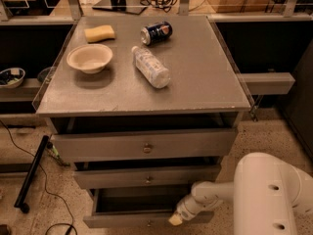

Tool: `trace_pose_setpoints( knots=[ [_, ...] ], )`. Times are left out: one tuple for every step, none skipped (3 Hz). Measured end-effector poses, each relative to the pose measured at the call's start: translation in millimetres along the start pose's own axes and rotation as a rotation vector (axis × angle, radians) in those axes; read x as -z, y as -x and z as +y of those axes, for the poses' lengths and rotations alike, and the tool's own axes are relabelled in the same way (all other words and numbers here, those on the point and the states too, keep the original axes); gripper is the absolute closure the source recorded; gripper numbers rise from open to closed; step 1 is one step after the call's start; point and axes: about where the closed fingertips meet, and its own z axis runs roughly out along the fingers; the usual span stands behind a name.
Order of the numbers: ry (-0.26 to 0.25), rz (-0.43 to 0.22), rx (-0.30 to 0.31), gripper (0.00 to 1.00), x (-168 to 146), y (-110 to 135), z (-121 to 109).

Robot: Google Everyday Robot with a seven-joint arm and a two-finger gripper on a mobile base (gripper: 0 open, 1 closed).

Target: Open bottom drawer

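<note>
The bottom drawer [122, 221] is the lowest of three grey fronts on the cabinet. It stands pulled out toward me, and its dark inside shows behind the front panel. My gripper [176, 219] is at the right part of that front panel, its pale tip against the upper edge. The white arm [266, 195] reaches in from the lower right. The middle drawer [146, 176] and top drawer [144, 145] sit above, each with a small round centre knob.
On the cabinet top [195, 77] lie a plastic bottle [151, 66], a tipped soda can [156, 32], a beige bowl [90, 58] and a yellow sponge [100, 33]. A black bar [32, 173] and cables lie on the floor at left. Shelves run behind.
</note>
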Motion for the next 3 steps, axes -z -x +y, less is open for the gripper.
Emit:
trace_pose_setpoints(
  knots=[
    [0.000, 0.000, 0.000, 0.95, 0.0, 0.0, 0.0],
    [0.000, 0.000, 0.000, 1.00, 0.0, 0.0, 0.0],
    [0.000, 0.000, 0.000, 1.00, 0.8, 0.8, -1.3]
  ],
)
